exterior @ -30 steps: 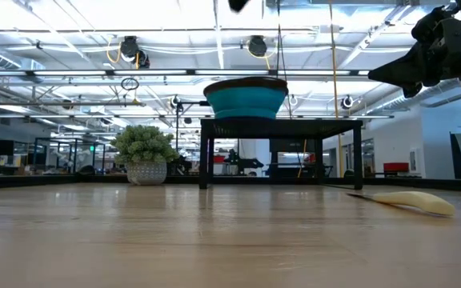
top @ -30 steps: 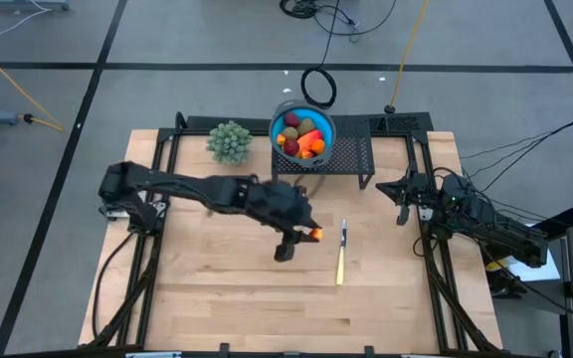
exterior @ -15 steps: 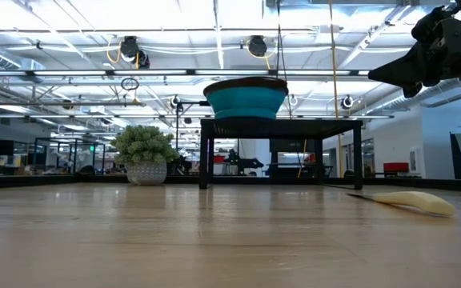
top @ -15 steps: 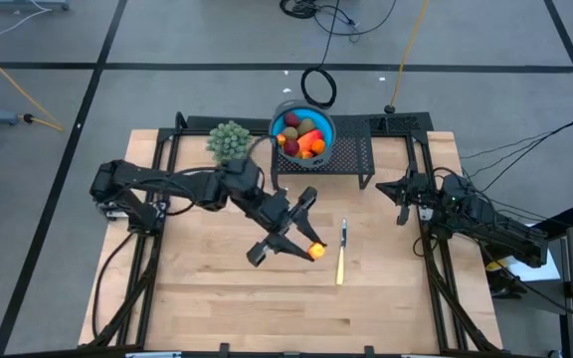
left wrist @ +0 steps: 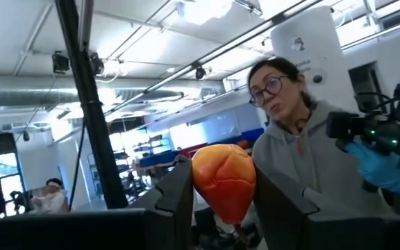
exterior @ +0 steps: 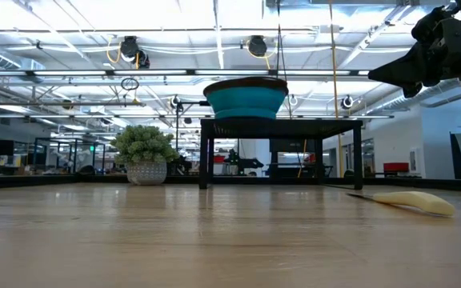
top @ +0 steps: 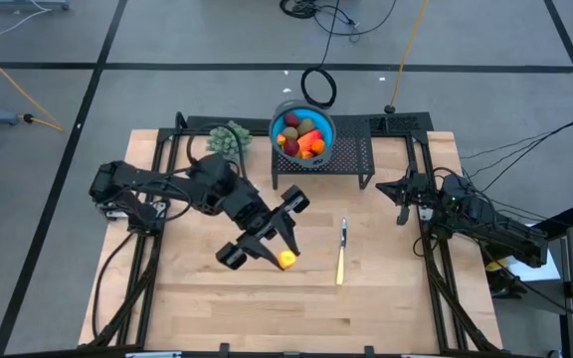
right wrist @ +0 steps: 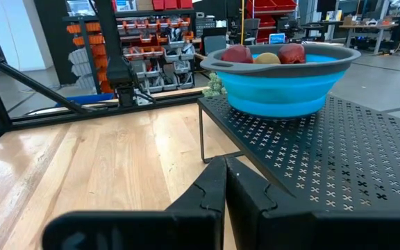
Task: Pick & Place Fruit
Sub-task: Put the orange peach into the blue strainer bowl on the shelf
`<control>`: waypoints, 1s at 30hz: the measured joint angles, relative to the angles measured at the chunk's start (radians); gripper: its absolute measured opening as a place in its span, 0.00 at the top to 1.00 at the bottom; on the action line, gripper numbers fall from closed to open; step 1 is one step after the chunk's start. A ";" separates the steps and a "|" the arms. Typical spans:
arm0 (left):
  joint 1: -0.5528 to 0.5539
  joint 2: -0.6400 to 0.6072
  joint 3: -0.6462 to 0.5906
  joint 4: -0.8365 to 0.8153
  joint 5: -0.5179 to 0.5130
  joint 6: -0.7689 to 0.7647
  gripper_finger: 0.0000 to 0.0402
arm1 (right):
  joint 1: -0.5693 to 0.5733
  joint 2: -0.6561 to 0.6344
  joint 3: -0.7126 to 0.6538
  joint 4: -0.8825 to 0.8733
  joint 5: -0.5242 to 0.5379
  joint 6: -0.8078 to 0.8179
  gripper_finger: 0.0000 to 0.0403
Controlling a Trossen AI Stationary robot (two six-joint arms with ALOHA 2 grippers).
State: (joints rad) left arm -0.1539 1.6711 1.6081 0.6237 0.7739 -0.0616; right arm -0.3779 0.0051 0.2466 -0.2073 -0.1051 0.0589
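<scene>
My left gripper (top: 283, 256) hangs over the middle of the table, shut on an orange-red mango-like fruit (top: 286, 260) that fills the space between its fingers in the left wrist view (left wrist: 224, 182). More fruits (top: 301, 134), red, orange and yellow, lie in a blue bowl (top: 327, 127) on a black perforated stand (top: 356, 154) at the far edge. In the low view the bowl (exterior: 245, 99) shows, but neither the held fruit nor the left gripper does. My right gripper (top: 403, 206) waits shut by the stand's right end (right wrist: 224, 182). My left gripper pinches the mango-like fruit by its two sides (left wrist: 198, 182) between both fingers (left wrist: 178, 198). The fingers reach out about level toward the table's right side. The fruit is lifted clear of the table and sticks out past the fingertips.
A knife (top: 341, 255) with a pale yellow handle lies right of the left gripper, also seen low on the table (exterior: 410, 201). A pale green ball plant (top: 227, 138) stands left of the stand. A person in a grey hoodie (left wrist: 304, 160) stands beyond the table.
My left gripper, keeping the fruit, has pulled away from the stand toward the near edge and the table's left, and its wrist has turned as it went. The fruit has travelled with it, still clear of the table.
</scene>
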 joint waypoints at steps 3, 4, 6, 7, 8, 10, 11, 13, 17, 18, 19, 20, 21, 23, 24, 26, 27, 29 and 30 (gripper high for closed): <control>-0.007 0.000 0.000 0.001 0.000 0.000 0.69 | 0.000 0.000 0.000 0.000 0.000 0.000 1.00; -0.007 0.000 0.000 0.001 0.000 0.000 0.69 | 0.000 0.000 0.000 0.000 0.000 0.000 1.00; -0.006 0.000 0.000 -0.003 0.000 0.000 0.69 | 0.000 0.000 0.000 0.000 0.000 0.000 1.00; -0.006 0.000 0.000 -0.011 -0.007 0.000 0.69 | 0.000 0.000 0.000 0.000 0.000 0.000 1.00; -0.006 0.000 0.000 -0.018 -0.021 0.000 0.69 | 0.000 0.000 0.000 0.000 0.000 0.000 1.00; -0.006 0.000 0.000 -0.025 -0.070 -0.010 0.69 | 0.000 0.000 0.000 0.000 0.000 0.000 1.00; -0.007 0.000 0.000 -0.025 -0.103 -0.018 0.69 | 0.000 0.000 0.000 0.000 0.000 0.000 1.00; -0.006 0.000 0.000 -0.024 -0.179 -0.034 0.69 | 0.000 0.000 0.000 0.000 0.000 0.000 1.00; -0.006 0.000 0.000 -0.001 -0.346 -0.085 0.69 | 0.000 0.000 0.000 0.000 0.000 0.000 1.00; -0.006 0.001 0.000 0.014 -0.378 -0.101 0.69 | 0.000 0.000 0.000 0.000 0.000 0.000 1.00; -0.006 0.001 0.000 0.029 -0.403 -0.116 0.69 | 0.000 0.000 0.000 0.000 0.000 0.000 1.00; -0.006 0.001 0.000 0.043 -0.429 -0.131 0.69 | 0.000 0.000 0.000 0.000 0.000 0.000 1.00; -0.006 0.001 0.000 0.051 -0.452 -0.141 0.69 | 0.000 0.000 0.000 0.000 0.000 0.000 1.00; -0.006 0.001 0.000 0.074 -0.490 -0.163 0.69 | 0.000 0.000 0.000 0.000 0.000 0.000 1.00; -0.006 0.001 -0.001 0.087 -0.498 -0.175 0.69 | 0.000 0.000 0.000 0.000 0.000 0.000 1.00; -0.006 0.001 -0.001 0.097 -0.516 -0.187 0.69 | 0.000 0.000 0.000 0.000 0.000 0.000 1.00; -0.006 0.001 -0.001 0.097 -0.518 -0.188 0.69 | 0.000 0.000 0.000 0.000 0.000 0.000 1.00; -0.006 0.001 -0.001 0.096 -0.518 -0.188 0.69 | 0.000 0.000 0.000 0.000 0.000 0.000 1.00; -0.006 0.001 -0.001 0.094 -0.518 -0.188 0.69 | 0.000 0.000 0.000 0.000 0.000 0.000 1.00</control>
State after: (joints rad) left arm -0.1596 1.6718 1.6073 0.7173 0.2564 -0.2497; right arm -0.3779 0.0051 0.2466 -0.2073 -0.1051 0.0589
